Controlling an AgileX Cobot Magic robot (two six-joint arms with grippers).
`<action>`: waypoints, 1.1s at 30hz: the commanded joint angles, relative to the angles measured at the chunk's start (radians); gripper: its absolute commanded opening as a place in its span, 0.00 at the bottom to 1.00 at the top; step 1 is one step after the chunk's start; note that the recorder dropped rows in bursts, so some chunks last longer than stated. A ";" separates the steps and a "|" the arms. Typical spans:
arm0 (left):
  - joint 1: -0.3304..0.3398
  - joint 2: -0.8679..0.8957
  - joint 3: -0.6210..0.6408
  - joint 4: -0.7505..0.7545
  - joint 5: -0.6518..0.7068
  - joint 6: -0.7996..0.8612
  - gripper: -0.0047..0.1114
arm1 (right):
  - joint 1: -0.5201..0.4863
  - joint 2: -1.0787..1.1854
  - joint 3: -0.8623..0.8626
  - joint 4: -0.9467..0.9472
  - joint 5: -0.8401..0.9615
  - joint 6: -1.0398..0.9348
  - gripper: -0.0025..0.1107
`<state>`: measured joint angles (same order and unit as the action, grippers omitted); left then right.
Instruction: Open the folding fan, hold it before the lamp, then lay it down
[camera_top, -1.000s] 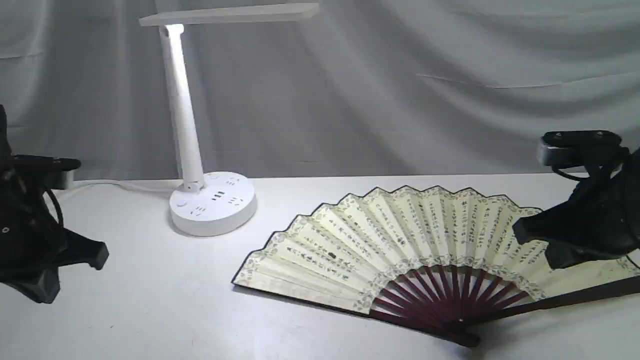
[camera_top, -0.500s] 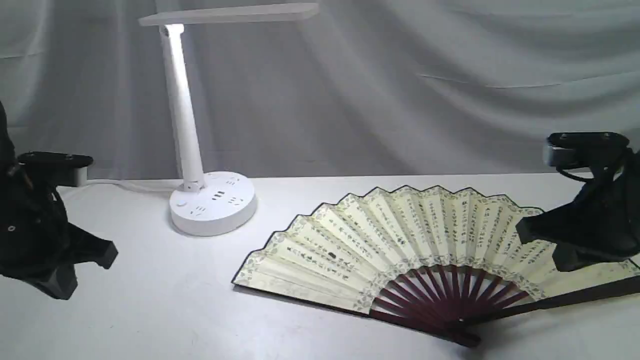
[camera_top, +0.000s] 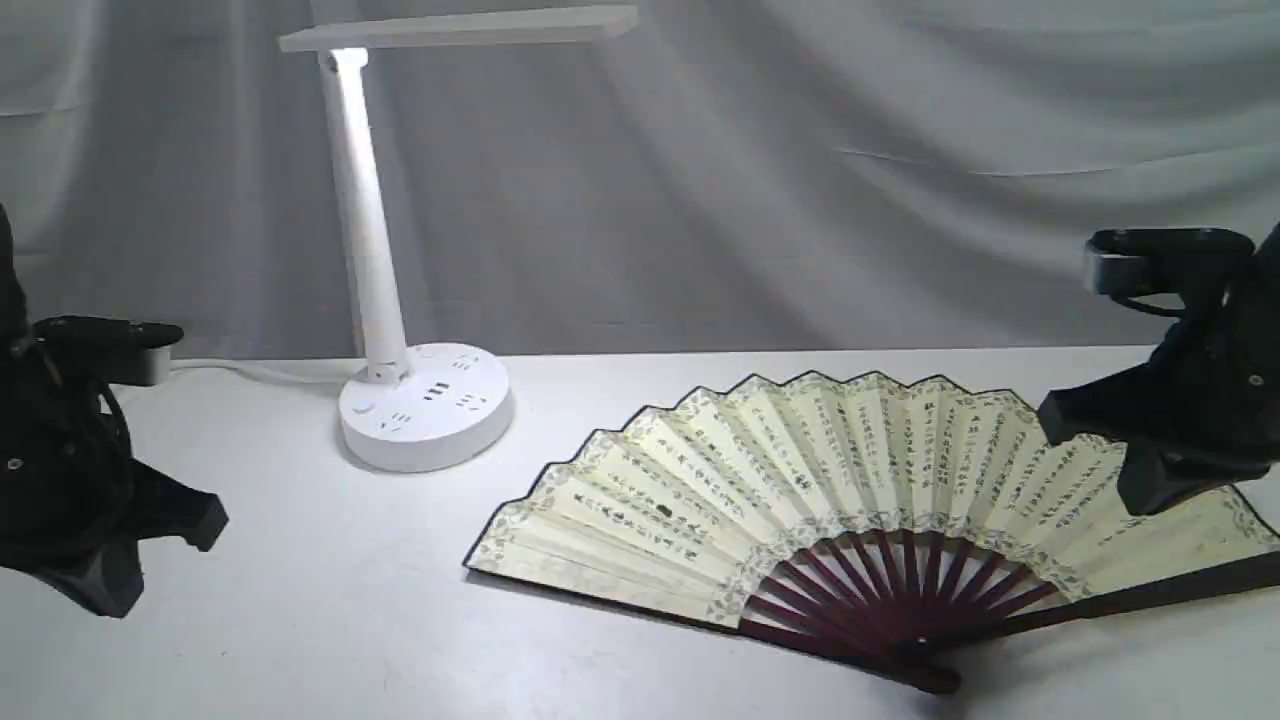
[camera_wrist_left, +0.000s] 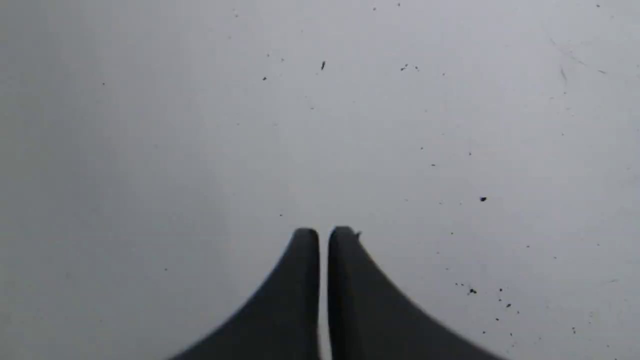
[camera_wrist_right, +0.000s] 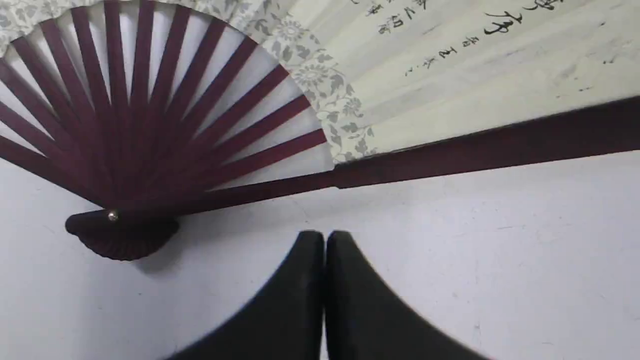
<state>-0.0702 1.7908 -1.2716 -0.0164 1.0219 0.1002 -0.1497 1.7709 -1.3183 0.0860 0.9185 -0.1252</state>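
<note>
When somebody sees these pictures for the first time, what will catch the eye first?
The folding fan, spread open, lies flat on the white table, right of centre in the exterior view. Behind it on the left stands the tall white lamp. The left gripper and right gripper are shut and empty.

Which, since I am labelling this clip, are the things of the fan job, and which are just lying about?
Of the job: folding fan, spread open and lying flat; lamp.
Just there: table; grey backdrop cloth; white cable behind the lamp.
</note>
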 joint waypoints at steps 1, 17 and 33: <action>0.002 -0.012 0.005 -0.010 -0.004 0.005 0.04 | -0.004 0.002 -0.004 -0.017 -0.009 0.014 0.02; 0.002 -0.010 0.005 0.004 -0.051 -0.032 0.04 | -0.061 0.002 -0.004 -0.121 -0.002 0.002 0.02; 0.002 -0.010 0.005 0.004 -0.028 0.011 0.04 | -0.059 0.002 -0.004 -0.119 0.002 -0.017 0.02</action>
<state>-0.0702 1.7908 -1.2716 -0.0145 0.9959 0.1071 -0.2058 1.7709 -1.3183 -0.0223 0.9187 -0.1319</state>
